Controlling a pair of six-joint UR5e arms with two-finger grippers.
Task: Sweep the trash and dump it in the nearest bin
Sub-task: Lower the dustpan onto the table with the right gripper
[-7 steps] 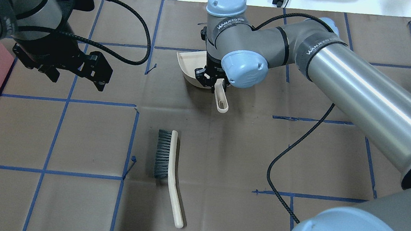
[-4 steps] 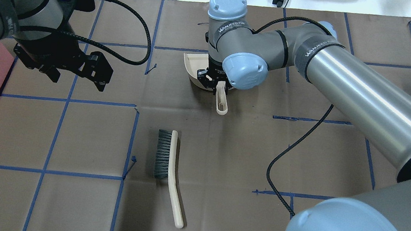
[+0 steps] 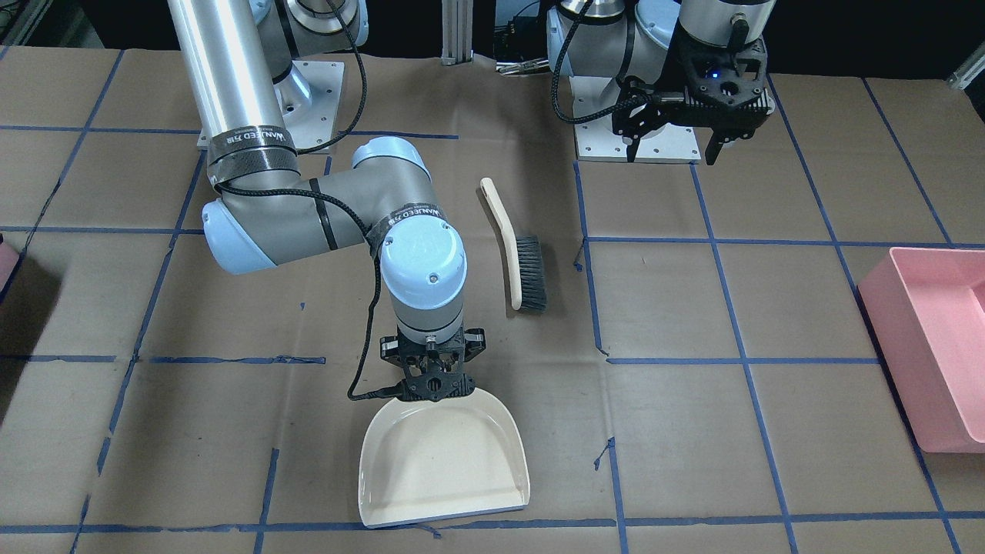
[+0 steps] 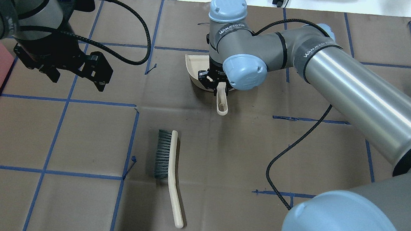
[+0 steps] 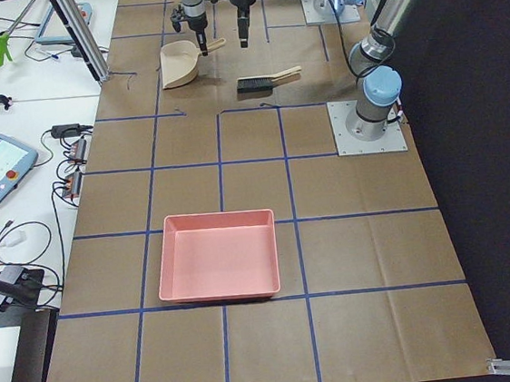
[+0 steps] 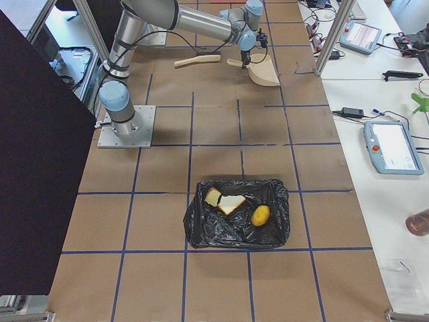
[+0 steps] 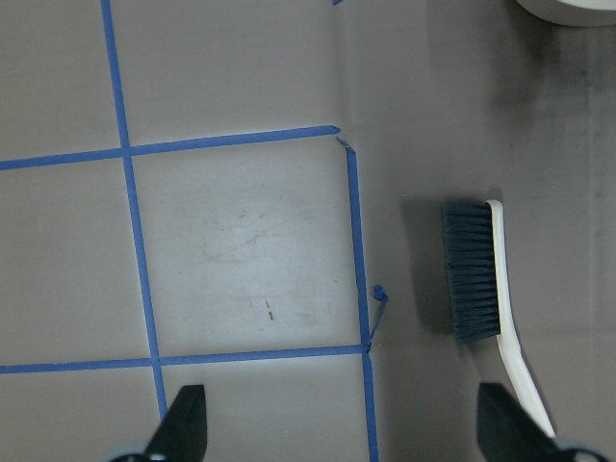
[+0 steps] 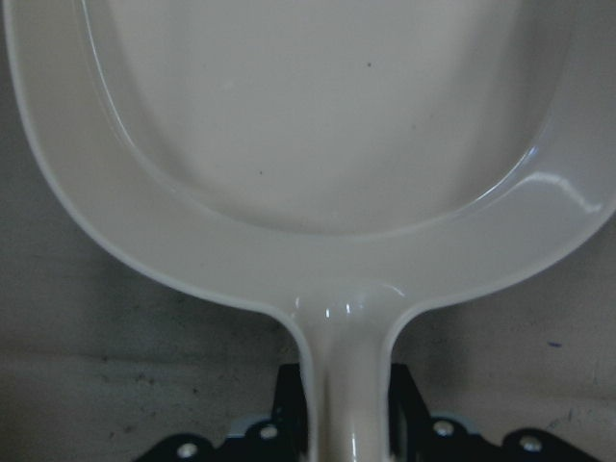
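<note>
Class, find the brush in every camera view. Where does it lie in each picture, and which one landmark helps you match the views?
Front-facing: the brush lies just above centre.
Overhead: lower centre.
Exterior left: top centre.
Exterior right: top, left of centre.
Left wrist: right side.
Right wrist: not in it.
Landmark: the cream dustpan, which lies near the brush.

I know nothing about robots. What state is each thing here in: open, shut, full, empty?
Dustpan, empty.
Right gripper, jaws shut on its handle.
Left gripper, jaws open, empty.
Brush, lying flat, ungripped.
Tub, empty.
Trash, in black-lined bin, already dumped.
</note>
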